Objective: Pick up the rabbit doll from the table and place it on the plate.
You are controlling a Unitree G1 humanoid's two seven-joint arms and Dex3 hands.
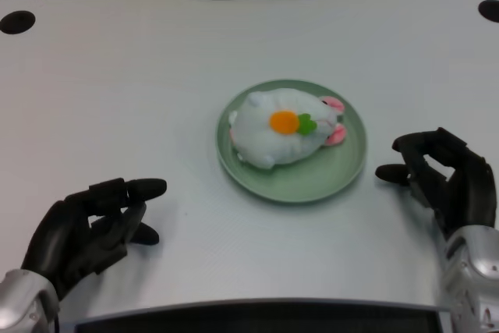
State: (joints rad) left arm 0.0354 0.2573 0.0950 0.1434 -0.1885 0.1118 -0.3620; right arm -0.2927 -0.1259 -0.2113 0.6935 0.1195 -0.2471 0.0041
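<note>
- The rabbit doll (283,128) lies on the green plate (345,169) near the middle of the white desk (117,83), its orange carrot patch facing up.
- The left hand (90,232) rests at the desk's near left, well apart from the plate, fingers loosely spread and holding nothing.

- I have one view only, from my head, looking steeply down and forward over the white bench (117,76).
- My left hand (93,228) enters at the lower left corner and my right hand (440,177) at the lower right, both close to the lens.
- The green plate (296,185) sits near mid-frame; the bench's far edge runs along the top.
</note>
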